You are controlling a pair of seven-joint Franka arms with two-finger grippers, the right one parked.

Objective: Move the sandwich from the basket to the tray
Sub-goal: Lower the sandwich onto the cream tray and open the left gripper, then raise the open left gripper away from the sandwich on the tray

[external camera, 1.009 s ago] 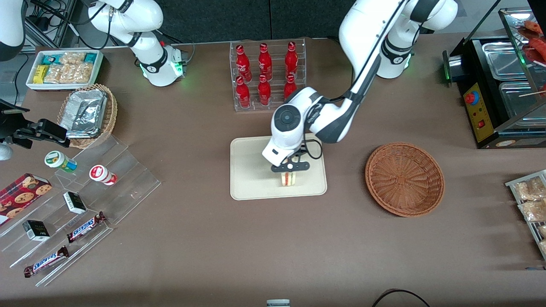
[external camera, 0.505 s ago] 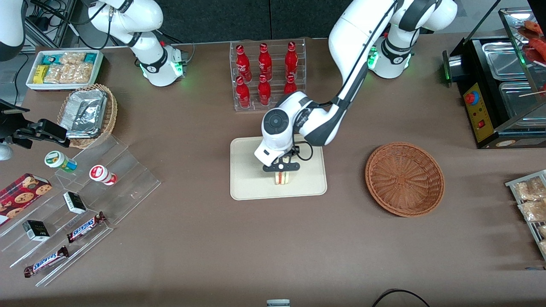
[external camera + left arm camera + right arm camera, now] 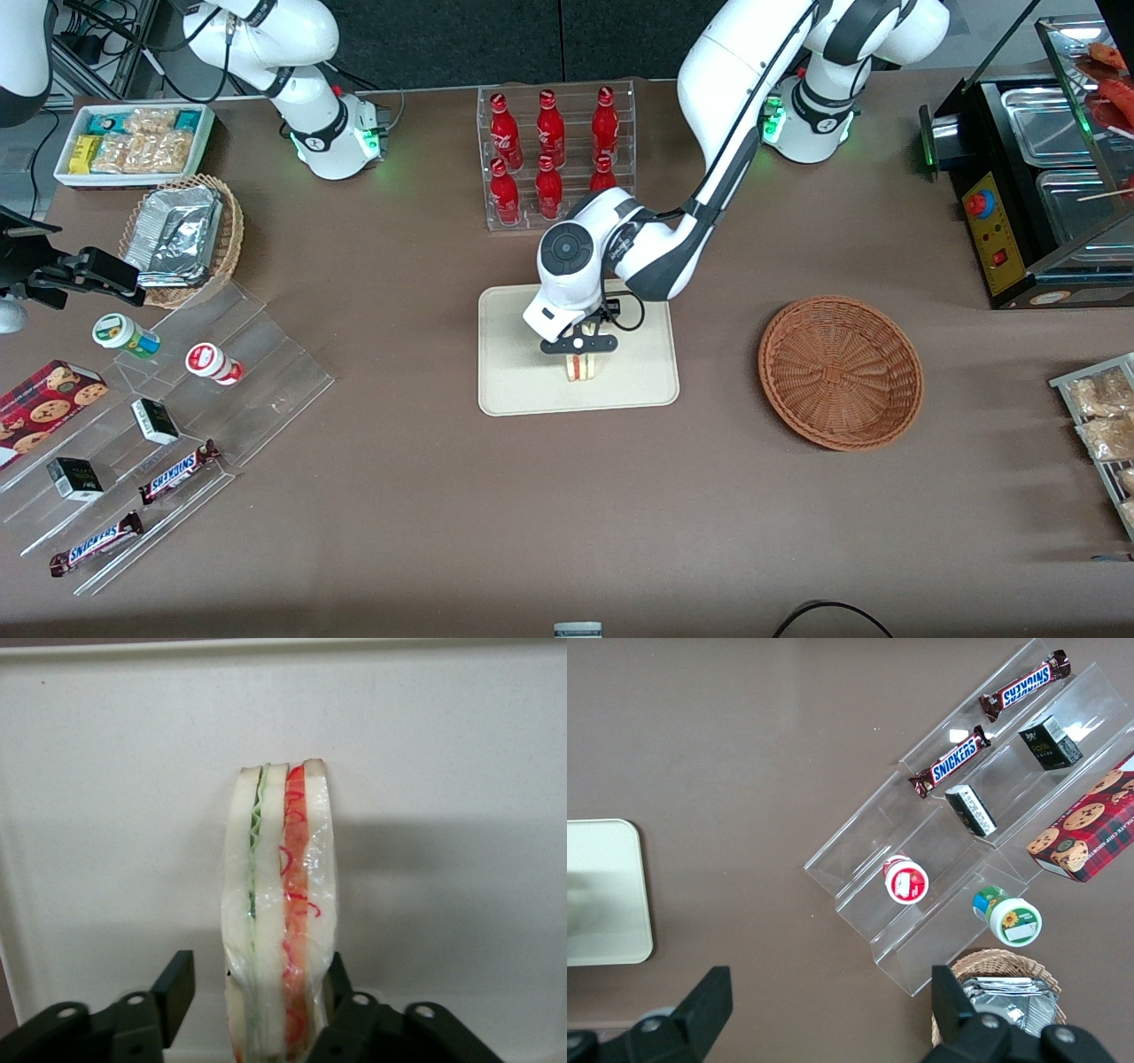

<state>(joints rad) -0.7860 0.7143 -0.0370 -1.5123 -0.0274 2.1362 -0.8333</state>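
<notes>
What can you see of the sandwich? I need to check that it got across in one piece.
The sandwich is a wedge of pale bread standing on edge, its cut face showing a green layer, white layers and a red-orange one, under what looks like clear wrap. It looks intact. It is over the cream tray, between the fingers of the gripper: one finger touches it, the other stands apart. The sandwich rests on the tray. The basket lies empty.

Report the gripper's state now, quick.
Gripper: over the tray, with the sandwich between its fingers; open; whether it is still moving cannot be told.
</notes>
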